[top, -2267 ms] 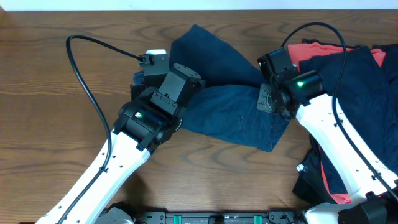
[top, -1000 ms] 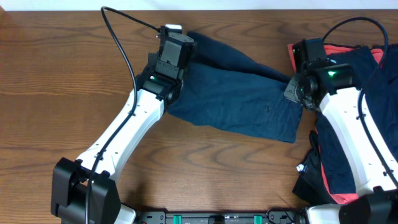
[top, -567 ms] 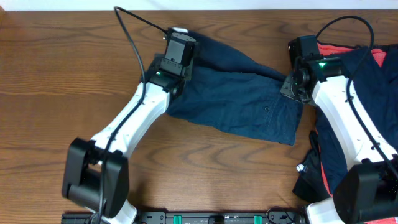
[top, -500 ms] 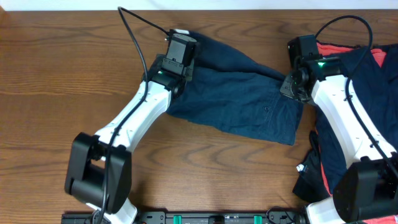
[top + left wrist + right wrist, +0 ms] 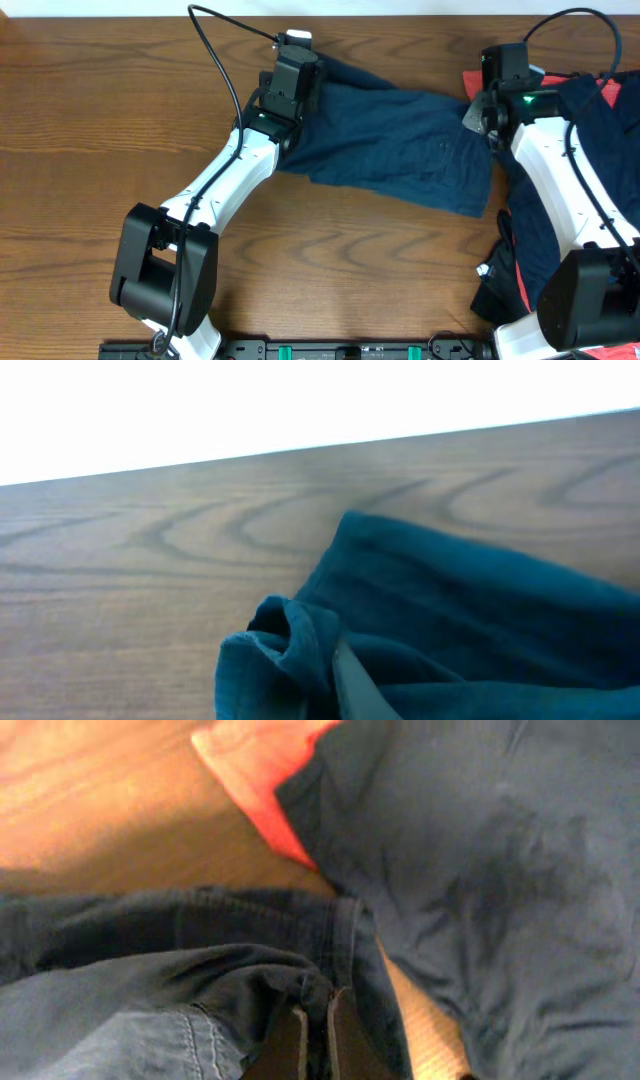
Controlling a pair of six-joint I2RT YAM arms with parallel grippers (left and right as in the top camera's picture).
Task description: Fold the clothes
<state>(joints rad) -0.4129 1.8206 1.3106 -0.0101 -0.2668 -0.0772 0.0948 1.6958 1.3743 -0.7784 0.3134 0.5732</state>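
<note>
One navy garment (image 5: 390, 140) lies stretched across the upper middle of the overhead frame, from the left gripper (image 5: 298, 62) at its upper left corner to the right gripper (image 5: 312, 1030) at its right end. Both grippers are pressed together on the cloth. In the right wrist view the two fingers pinch a thick seamed edge. In the left wrist view a bunched fold of cloth is wrapped around the one finger that shows. The rest of the clothes make a pile (image 5: 590, 200) at the right edge of the frame, with a coral-red garment (image 5: 255, 765) just beside the pinched edge.

The step in hand seems to be to spread this garment flat on the table (image 5: 100, 150) before any fold is made. To do it well, I think both arms should keep an equal, gentle pull, so that the cloth stays smooth and does not slip out of the small pinches. The right end is very near to the pile, so it is better to lay the garment more toward the centre of the frame, where it cannot catch the other clothes. The lower edge runs slanted now, so the corners should be brought level first. Then both ends should go down together and be released only when the cloth rests on the wood.
</note>
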